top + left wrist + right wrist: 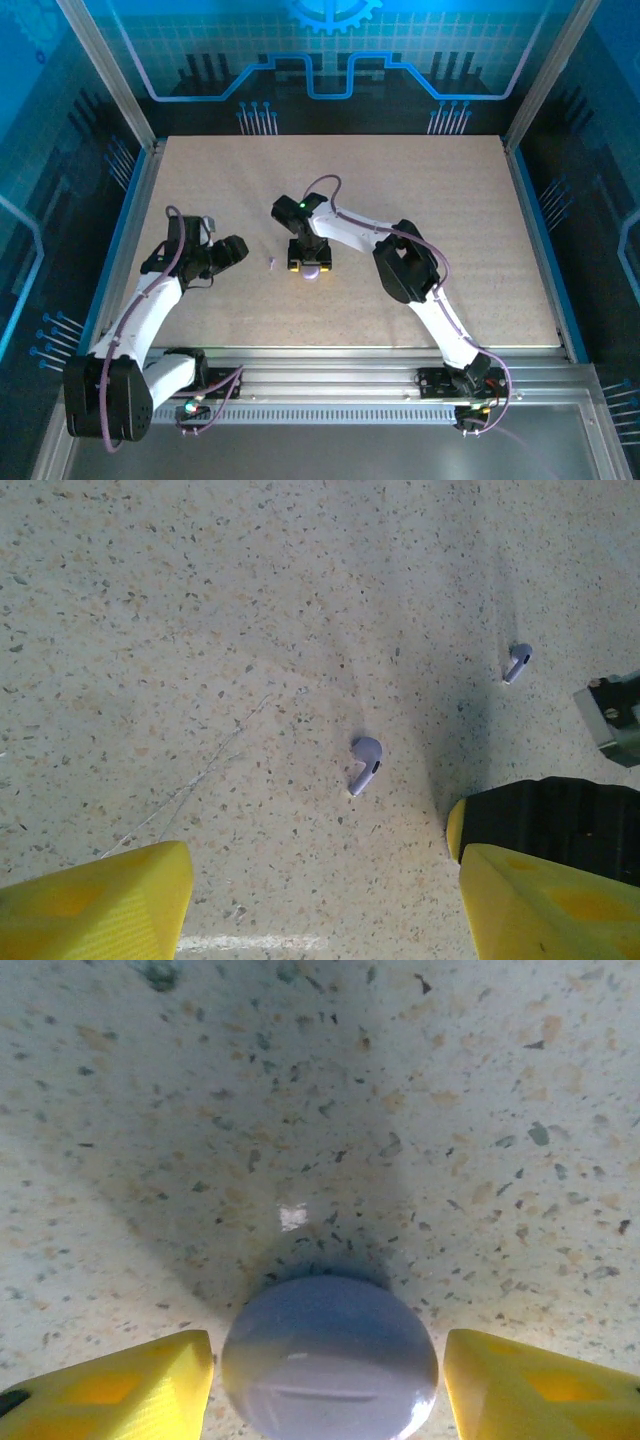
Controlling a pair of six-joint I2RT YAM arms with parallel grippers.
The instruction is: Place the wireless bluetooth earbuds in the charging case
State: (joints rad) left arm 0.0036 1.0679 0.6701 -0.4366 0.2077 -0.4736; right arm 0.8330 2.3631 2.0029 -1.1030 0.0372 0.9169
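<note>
Yellow fingertips of the right pincer (327,1390) stand closest in the right wrist view, one at each side of the charging case (330,1365). The jaws are apart. A thin dark gap shows between each fingertip and the lilac dome, so I judge that the case is framed but not yet clamped. The case sits on the speckled worktop (330,1090), and a faint line runs across its near face, maybe the seam of the lid. As far as I can see, the lid is closed.

At the left wrist, the left pincer (320,910) is also apart and holds nothing. Bare worktop lies between its two yellow tips. Just ahead of them lies one earbud (365,763) on its side, and a second earbud (517,662) lies farther away, toward the right.

From above, the left pincer (232,250) hangs over the worktop to the left of the middle. One small pale earbud (271,263) lies between it and the right pincer (311,262). The right pincer points down over the case (313,272), near the centre of the worktop.

My judgement is that the task is at its beginning. No earbud is in the case and both lie loose on the worktop, apart from it. What is left is to secure and open the case, then to pick up each earbud and seat it inside.
</note>
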